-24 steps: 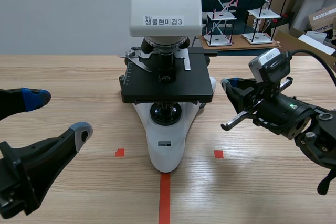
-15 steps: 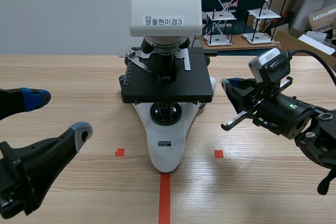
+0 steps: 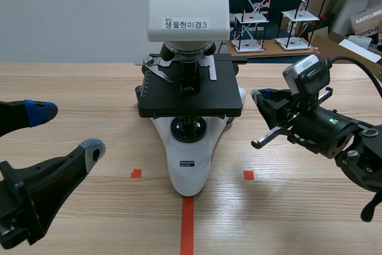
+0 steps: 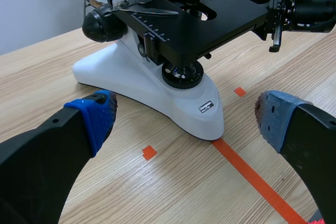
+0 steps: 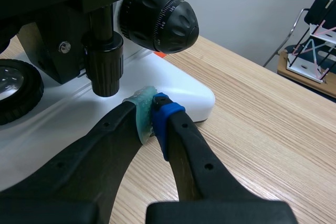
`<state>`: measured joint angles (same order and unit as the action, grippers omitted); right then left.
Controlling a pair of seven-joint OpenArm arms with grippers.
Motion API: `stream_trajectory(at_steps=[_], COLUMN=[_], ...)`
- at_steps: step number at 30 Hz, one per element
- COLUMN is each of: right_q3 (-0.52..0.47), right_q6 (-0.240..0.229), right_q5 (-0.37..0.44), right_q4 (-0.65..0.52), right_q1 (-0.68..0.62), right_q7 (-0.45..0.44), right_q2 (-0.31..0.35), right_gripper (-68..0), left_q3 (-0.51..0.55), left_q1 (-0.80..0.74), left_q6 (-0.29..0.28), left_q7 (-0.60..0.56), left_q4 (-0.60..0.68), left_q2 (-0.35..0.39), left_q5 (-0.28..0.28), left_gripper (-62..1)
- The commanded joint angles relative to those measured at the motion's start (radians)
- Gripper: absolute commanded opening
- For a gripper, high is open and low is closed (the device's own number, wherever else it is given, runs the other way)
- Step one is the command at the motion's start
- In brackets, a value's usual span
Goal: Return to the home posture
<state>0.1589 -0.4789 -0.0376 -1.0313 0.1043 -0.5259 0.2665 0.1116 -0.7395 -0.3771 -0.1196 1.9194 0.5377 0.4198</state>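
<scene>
- Right end effector [image 5: 152,113] is clenched on nothing, its two pads [image 5: 167,109] pressed together. The tips sit just beside the white base [image 5: 181,85] of the microscope [image 3: 188,117], below the black focus knob [image 5: 157,19]. We cannot tell whether the tips touch the base.
- Left end effector [image 3: 67,129] is released, with its fingers wide apart. It hangs low over the surface [image 3: 298,207] on its own side, well apart from the microscope.
- The task has no object of its own. It concerns only our two arms, and neither is holding anything.
- The main risk is on the right. If that arm lifts or swings before it backs away, we judge the tips could catch the focus knob or the underside of the stage [image 3: 191,94].
- Such a knock could turn the knob and upset the focus. It could also push the microscope off the tape line [image 3: 187,225] it stands on.
- A tall instrument on a narrow foot may rock if it is pushed high up, so we would pull straight back first.
- The left side carries less risk. Even so, its spread fingers could clip the base if the arm sweeps inward.
- The cable [image 3: 358,67] trailing from the right arm could snag if the wrist rotates sharply.
</scene>
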Motion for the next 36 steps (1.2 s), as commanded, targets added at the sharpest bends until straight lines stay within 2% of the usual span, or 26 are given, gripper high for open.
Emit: stream_trajectory(at_steps=[1,25,32,36], right_q3=[-0.007,-0.007,-0.007,-0.008], right_q6=[0.003,0.008,0.02,0.031], right_q5=[0.014,0.014,0.014,0.015], right_q4=[-0.022,-0.022,-0.032,-0.115], right_q1=[0.012,0.007,-0.032,-0.134], right_q7=[-0.016,-0.016,-0.044,-0.104], right_q2=[0.013,0.013,0.017,0.048], right_gripper=[-67.3,-66.6,-58.9,-53.0], left_q3=[0.008,0.008,0.008,0.008], left_q1=[-0.005,-0.005,-0.005,-0.005], left_q6=[-0.002,-0.002,-0.002,-0.002], left_q7=[-0.01,-0.01,-0.01,-0.01], left_q4=[0.006,0.006,0.006,0.006], left_q2=[-0.003,-0.003,-0.003,-0.003], left_q5=[0.006,0.006,0.006,0.006], left_gripper=[-5.6,-5.6,-5.6,-5.6])
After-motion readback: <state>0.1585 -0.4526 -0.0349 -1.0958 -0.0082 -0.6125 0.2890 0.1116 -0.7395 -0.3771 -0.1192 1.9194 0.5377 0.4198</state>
